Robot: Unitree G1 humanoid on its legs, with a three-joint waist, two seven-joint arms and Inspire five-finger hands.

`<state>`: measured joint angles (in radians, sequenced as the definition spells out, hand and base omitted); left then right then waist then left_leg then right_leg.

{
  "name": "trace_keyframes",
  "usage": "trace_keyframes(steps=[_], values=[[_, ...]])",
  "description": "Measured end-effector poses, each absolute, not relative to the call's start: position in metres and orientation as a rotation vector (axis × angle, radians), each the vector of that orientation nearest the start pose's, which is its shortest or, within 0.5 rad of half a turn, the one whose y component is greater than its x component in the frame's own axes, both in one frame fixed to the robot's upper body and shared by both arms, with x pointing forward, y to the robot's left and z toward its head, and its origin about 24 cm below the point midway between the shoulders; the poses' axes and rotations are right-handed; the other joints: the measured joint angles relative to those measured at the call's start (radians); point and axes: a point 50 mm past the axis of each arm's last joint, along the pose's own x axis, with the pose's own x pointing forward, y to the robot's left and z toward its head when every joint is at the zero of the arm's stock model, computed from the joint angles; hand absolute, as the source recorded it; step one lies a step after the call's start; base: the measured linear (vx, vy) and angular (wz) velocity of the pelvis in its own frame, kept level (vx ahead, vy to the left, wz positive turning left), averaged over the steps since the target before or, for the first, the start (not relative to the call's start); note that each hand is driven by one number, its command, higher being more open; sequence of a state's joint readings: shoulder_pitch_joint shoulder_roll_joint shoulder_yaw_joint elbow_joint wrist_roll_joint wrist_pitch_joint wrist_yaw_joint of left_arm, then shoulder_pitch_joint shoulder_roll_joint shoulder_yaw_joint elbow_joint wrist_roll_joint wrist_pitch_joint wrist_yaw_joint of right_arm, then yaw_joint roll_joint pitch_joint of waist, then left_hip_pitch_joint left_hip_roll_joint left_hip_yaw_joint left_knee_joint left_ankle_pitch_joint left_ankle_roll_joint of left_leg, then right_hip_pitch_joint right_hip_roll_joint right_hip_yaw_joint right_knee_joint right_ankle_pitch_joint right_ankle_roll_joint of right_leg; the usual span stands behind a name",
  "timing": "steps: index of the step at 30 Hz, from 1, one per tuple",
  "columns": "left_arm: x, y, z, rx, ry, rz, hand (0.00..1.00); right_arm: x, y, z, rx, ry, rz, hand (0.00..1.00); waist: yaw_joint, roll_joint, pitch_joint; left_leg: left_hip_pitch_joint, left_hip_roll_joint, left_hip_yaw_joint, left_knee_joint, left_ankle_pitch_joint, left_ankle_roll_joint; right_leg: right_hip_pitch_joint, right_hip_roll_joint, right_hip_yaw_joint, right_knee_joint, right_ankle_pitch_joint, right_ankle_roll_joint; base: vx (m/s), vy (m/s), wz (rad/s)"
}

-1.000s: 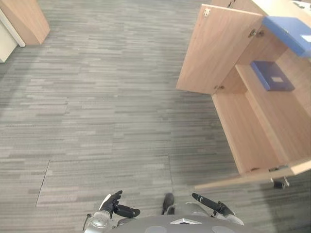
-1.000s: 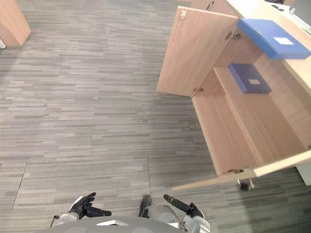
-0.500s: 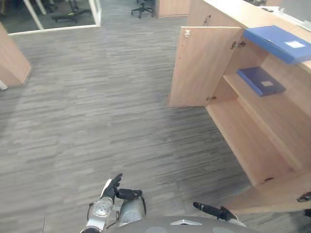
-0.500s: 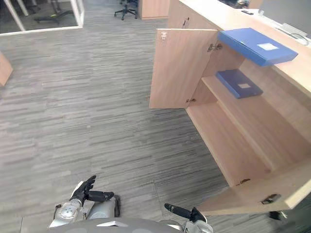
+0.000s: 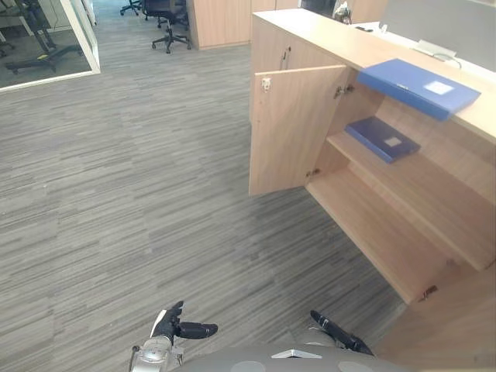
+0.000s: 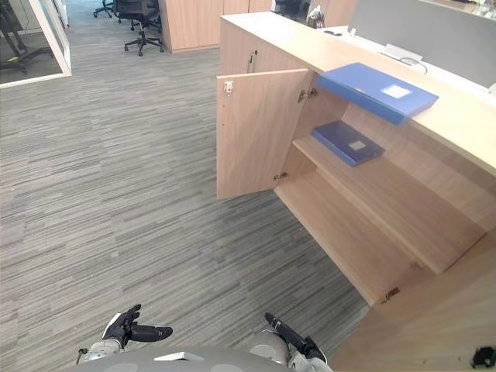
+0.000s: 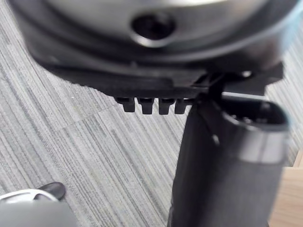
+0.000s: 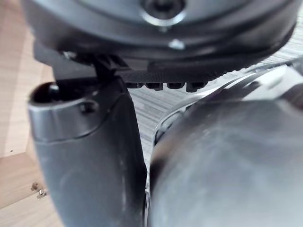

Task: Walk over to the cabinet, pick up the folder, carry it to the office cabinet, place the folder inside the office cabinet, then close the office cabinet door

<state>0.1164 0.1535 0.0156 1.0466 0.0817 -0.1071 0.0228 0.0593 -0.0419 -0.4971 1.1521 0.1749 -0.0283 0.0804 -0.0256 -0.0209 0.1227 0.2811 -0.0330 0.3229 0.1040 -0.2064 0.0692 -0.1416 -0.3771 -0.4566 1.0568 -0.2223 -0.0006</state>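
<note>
Left eye view: blue folder (image 5: 418, 87) is being borne on the cabinet (image 5: 325, 35) top, overhanging the open compartment; second folder (image 5: 382, 138) is lying on the upper shelf (image 5: 434, 186).
Right eye view: left hand (image 6: 128, 329) and right hand (image 6: 291, 339) are being held low over the carpet (image 6: 116, 194), well apart from the folder.
Left wrist view: fingers (image 7: 146, 106) are being held relaxed, nothing gripped.
Right wrist view: fingers (image 8: 174, 86) are being held straight, nothing gripped.

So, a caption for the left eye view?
Open wooden cabinet, bright blue folder on top, darker blue folder on shelf; left hand, right hand empty.
</note>
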Motion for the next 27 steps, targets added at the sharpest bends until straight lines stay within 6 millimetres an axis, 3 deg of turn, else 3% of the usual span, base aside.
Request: trace_keyframes(steps=[1,3,4,5,6,7,8,10,12,15,16,17,18,19,21,22,23,24,26,27], values=[[0.088,0.213,-0.158,0.203,1.061,0.084,1.0,0.073,-0.214,-0.167,0.428,1.08,-0.521,1.0,-0.001,0.003,0.007,0.014,0.009,0.002,0.0,0.0,0.0,-0.002,0.005,-0.034,-0.035,-0.017,-0.003,0.26,-0.13,-0.08],[0.078,0.215,-0.16,0.188,1.093,0.105,1.0,0.079,-0.215,-0.165,0.403,1.063,-0.498,1.0,-0.003,0.009,0.021,0.051,0.044,0.026,-0.007,-0.002,-0.004,-0.032,0.045,-0.139,-0.266,-0.021,-0.012,0.21,-0.161,-0.19],[0.075,0.216,-0.161,0.185,1.102,0.112,1.0,0.082,-0.213,-0.164,0.396,1.058,-0.486,1.0,-0.002,0.005,0.023,0.059,0.048,0.033,-0.012,-0.004,-0.007,-0.041,0.057,-0.158,-0.341,-0.008,0.0,0.21,-0.197,-0.27],[0.07,0.219,-0.161,0.184,1.114,0.127,1.0,0.084,-0.211,-0.165,0.385,1.062,-0.47,1.0,-0.001,-0.009,0.029,0.083,0.045,0.05,-0.039,-0.009,-0.018,-0.057,0.088,-0.198,-0.517,0.06,0.018,0.26,-0.223,-0.36],[0.066,0.223,-0.161,0.187,1.124,0.139,1.0,0.083,-0.208,-0.165,0.384,1.069,-0.461,1.0,0.0,-0.028,0.042,0.118,0.035,0.071,-0.061,-0.03,-0.066,-0.063,0.122,-0.218,-0.694,0.235,-0.016,0.32,-0.262,-0.61],[0.063,0.215,-0.164,0.155,1.147,0.152,1.0,0.088,-0.216,-0.163,0.367,1.059,-0.459,1.0,0.003,0.013,0.049,0.143,0.067,0.095,-0.077,-0.047,-0.096,-0.047,0.191,-0.223,-0.728,0.252,-0.107,0.28,-0.204,-0.75],[0.061,0.211,-0.165,0.136,1.151,0.156,1.0,0.092,-0.217,-0.162,0.358,1.051,-0.453,1.0,0.007,0.025,0.047,0.139,0.087,0.115,-0.075,-0.042,-0.105,-0.05,0.217,-0.224,-0.745,0.258,-0.097,0.21,-0.15,-0.91],[0.07,0.21,-0.164,0.137,1.133,0.156,1.0,0.099,-0.215,-0.161,0.358,1.033,-0.438,1.0,0.013,0.033,0.057,0.128,0.104,0.159,-0.07,-0.034,-0.117,-0.068,0.259,-0.226,-0.769,0.206,-0.085,0.2,-0.179,-0.74],[0.078,0.211,-0.162,0.134,1.111,0.161,1.0,0.098,-0.215,-0.161,0.359,1.036,-0.442,1.0,0.017,0.025,0.059,0.136,0.122,0.183,-0.071,-0.025,-0.122,-0.066,0.264,-0.278,-0.738,0.151,-0.104,0.2,-0.187,-0.4],[0.093,0.211,-0.159,0.129,1.072,0.166,1.0,0.092,-0.212,-0.163,0.363,1.062,-0.441,1.0,0.016,0.013,0.057,0.157,0.178,0.181,-0.023,-0.023,-0.123,-0.028,0.322,-0.282,-0.747,0.104,-0.123,0.18,-0.205,-0.22],[0.094,0.214,-0.158,0.122,1.065,0.185,1.0,0.087,-0.206,-0.165,0.375,1.076,-0.441,1.0,0.016,-0.006,0.037,0.112,0.229,0.171,0.11,-0.022,-0.122,0.008,0.349,-0.308,-0.778,0.046,-0.063,0.16,-0.178,-0.2],[0.093,0.213,-0.158,0.115,1.065,0.191,1.0,0.086,-0.207,-0.165,0.374,1.079,-0.445,1.0,0.015,0.014,0.03,0.075,0.277,0.156,0.183,-0.02,-0.119,0.018,0.347,-0.335,-0.759,0.001,-0.039,0.25,-0.137,-0.02],[0.095,0.211,-0.158,0.077,1.053,0.212,1.0,0.083,-0.208,-0.165,0.371,1.078,-0.453,1.0,-0.003,0.004,0.018,0.015,0.33,0.104,0.369,-0.034,-0.139,0.031,0.318,-0.311,-0.689,-0.012,-0.106,0.26,-0.054,-0.13],[0.095,0.21,-0.157,0.022,1.039,0.262,1.0,0.073,-0.211,-0.167,0.373,1.103,-0.474,1.0,0.0,0.028,0.006,-0.052,0.406,0.078,0.596,-0.01,-0.116,0.076,0.389,-0.298,-0.735,0.009,-0.123,0.22,-0.061,-0.35],[0.084,0.21,-0.159,-0.023,1.056,0.318,1.0,0.072,-0.216,-0.166,0.337,1.105,-0.468,1.0,0.028,0.058,-0.011,-0.152,0.489,0.048,0.857,0.087,-0.071,0.134,0.501,-0.226,-0.872,0.034,-0.109,0.12,-0.128,-1.19],[0.085,0.213,-0.158,-0.028,1.042,0.331,1.0,0.077,-0.214,-0.166,0.313,1.106,-0.434,1.0,0.051,0.063,-0.005,-0.229,0.506,0.044,1.002,0.072,-0.06,0.185,0.52,-0.202,-0.904,-0.001,-0.081,0.19,-0.083,-1.69],[0.09,0.221,-0.153,-0.007,1.009,0.343,1.0,0.083,-0.21,-0.166,0.29,1.115,-0.392,1.0,0.066,0.023,0.004,-0.288,0.516,0.051,1.095,0.027,-0.091,0.195,0.492,-0.199,-0.884,0.039,-0.107,0.16,-0.033,-1.41],[0.088,0.226,-0.153,0.01,1.014,0.35,1.0,0.081,-0.21,-0.167,0.291,1.13,-0.392,1.0,0.072,0.025,0.011,-0.314,0.518,0.043,1.097,0.006,-0.096,0.22,0.496,-0.182,-0.891,0.043,-0.126,0.17,0.002,-0.95],[0.09,0.226,-0.152,0.022,1.004,0.353,1.0,0.08,-0.21,-0.168,0.27,1.154,-0.382,1.0,0.08,0.013,0.016,-0.414,0.482,-0.015,0.996,-0.051,-0.112,0.283,0.502,-0.12,-0.942,0.057,-0.114,0.15,0.029,-0.77],[0.093,0.225,-0.15,0.024,0.989,0.349,1.0,0.085,-0.211,-0.167,0.251,1.149,-0.37,1.0,0.085,0.02,0.035,-0.445,0.431,-0.068,0.865,-0.07,-0.13,0.313,0.5,-0.082,-0.957,0.064,-0.107,0.14,0.066,-0.82]])
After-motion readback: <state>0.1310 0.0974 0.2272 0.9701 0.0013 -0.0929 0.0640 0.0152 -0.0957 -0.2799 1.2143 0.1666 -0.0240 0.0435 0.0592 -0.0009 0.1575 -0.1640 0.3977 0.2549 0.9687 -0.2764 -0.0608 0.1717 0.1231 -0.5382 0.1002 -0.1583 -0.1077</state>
